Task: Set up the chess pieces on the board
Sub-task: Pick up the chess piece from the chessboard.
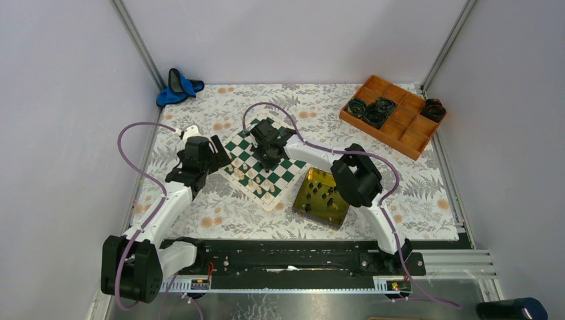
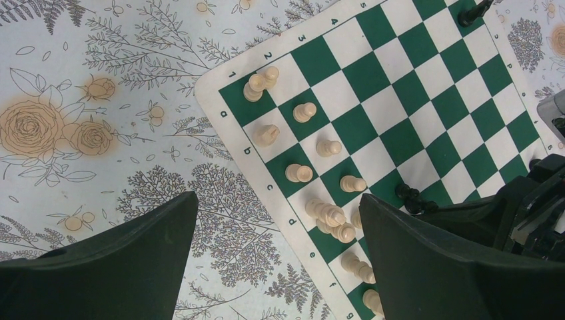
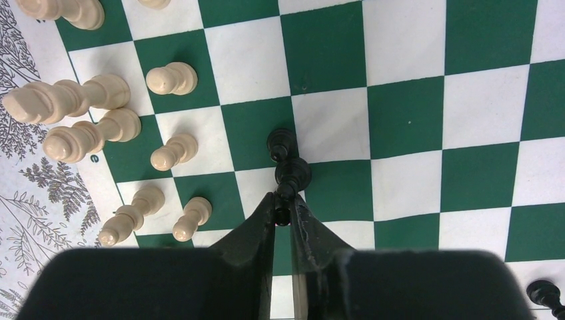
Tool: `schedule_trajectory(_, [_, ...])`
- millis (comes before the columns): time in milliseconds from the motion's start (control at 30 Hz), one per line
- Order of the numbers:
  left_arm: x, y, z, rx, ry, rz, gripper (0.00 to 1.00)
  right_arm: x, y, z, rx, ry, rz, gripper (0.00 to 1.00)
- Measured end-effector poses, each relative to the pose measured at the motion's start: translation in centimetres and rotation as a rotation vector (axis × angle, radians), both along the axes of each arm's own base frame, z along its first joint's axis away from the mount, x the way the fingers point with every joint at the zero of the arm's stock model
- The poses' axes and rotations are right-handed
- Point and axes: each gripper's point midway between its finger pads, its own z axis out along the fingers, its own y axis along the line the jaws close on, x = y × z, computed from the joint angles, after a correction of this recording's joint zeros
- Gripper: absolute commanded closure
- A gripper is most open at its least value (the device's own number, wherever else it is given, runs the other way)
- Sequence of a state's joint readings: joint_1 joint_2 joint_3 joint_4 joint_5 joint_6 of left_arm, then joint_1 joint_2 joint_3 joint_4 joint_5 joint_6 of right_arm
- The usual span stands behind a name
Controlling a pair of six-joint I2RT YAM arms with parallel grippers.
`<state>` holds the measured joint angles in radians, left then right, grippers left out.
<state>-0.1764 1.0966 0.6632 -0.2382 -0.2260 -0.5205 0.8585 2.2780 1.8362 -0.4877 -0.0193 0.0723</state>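
Cream-white chess pieces [image 2: 313, 150] line one edge of the green-and-white checked board [image 2: 426, 87]. The right gripper [image 3: 283, 203] grasps a small black piece [image 3: 288, 165], the left gripper [image 2: 276, 200] gapes, and more black pieces [image 1: 323, 192] wait in the yellow tin tray [image 1: 338, 208].

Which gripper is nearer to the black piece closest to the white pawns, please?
Right. The right gripper is pinched on the black piece; the left gripper hangs open over the board edge by the white pieces, apart from it.

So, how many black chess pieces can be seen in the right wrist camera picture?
3. One black piece is between the fingertips of the right gripper; another stands just beyond it, and a third stands at the bottom right corner, partly cut off. More may be hidden behind the gripper.
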Motion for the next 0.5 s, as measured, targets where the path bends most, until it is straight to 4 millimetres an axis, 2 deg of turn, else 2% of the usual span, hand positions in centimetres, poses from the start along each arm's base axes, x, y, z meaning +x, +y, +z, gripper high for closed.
schedule_trajectory(200, [0.0,-0.01,0.0,-0.001,0.0,0.0,0.01,0.01,-0.01,0.0,-0.001,-0.001,0.0,0.87])
schedule_trajectory(233, [0.01,-0.01,0.01,0.0,0.0,0.0,0.01,0.01,-0.01,0.0,-0.001,-0.001,0.0,0.85])
schedule_trajectory(333, [0.01,-0.01,0.01,-0.001,0.0,0.0,0.01,0.01,-0.01,0.0,-0.001,-0.001,0.0,0.71])
schedule_trajectory(500, [0.0,-0.01,0.0,-0.001,0.0,0.0,0.01,-0.03,-0.06,-0.08,-0.002,0.001,0.0,0.69])
